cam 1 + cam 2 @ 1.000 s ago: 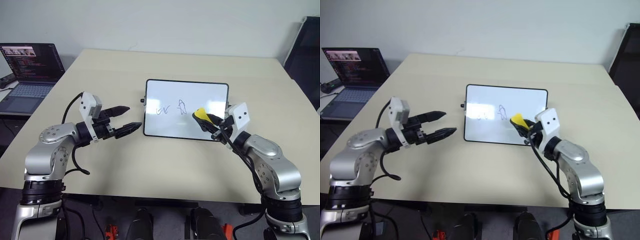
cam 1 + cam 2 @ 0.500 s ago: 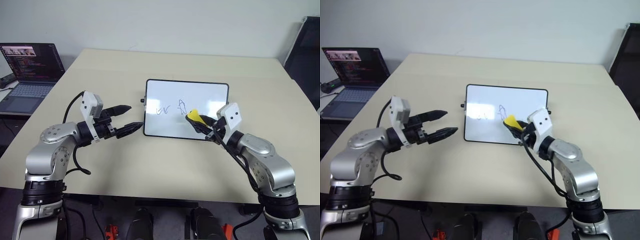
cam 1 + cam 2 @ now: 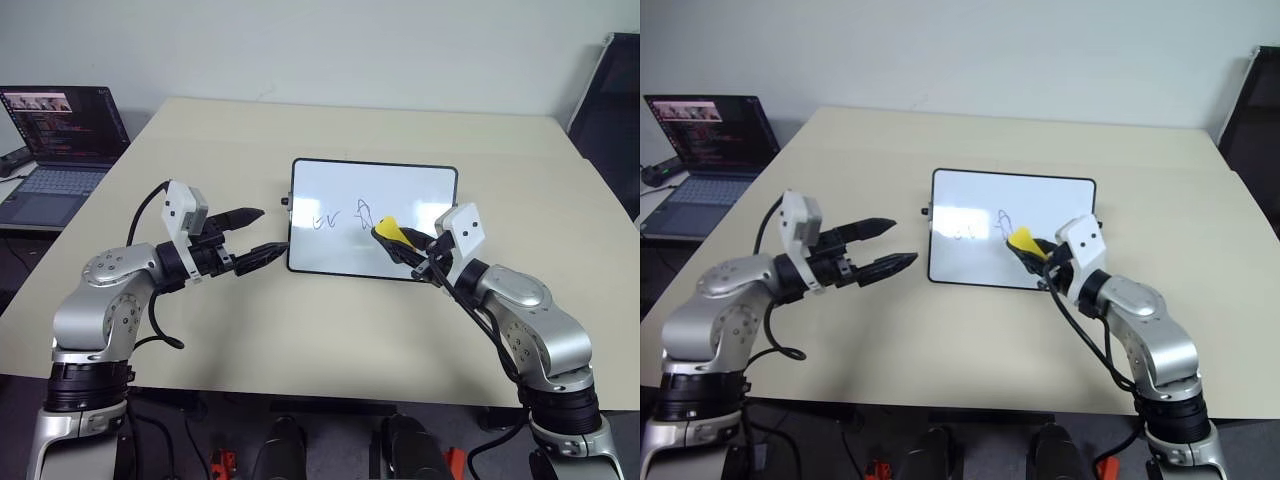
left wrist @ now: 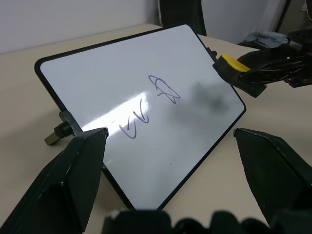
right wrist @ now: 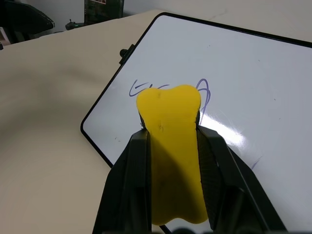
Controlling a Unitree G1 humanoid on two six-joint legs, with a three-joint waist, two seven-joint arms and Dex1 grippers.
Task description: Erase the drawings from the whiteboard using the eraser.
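One beige table (image 3: pixel 300 330), whiteboard (image 3: pixel 400 185) mid; laptop (image 3: pixel 60 140) far left.

Bright even room light, sharp pics; glare streak on whiteboard (image 4: pixel 122 109), soft shadow w/ eraser (image 4: pixel 233 64).

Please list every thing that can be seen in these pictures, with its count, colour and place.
table: one, beige, under everything.
whiteboard: one, white with black frame, table centre.
drawings: a few, dark, middle of the board.
eraser: one, yellow, over the board beside the looped drawing.
laptop: one, dark, open, far left.
chair: one, black, far right.
left gripper: black, open, left of the board.
right gripper: black, shut on the eraser.
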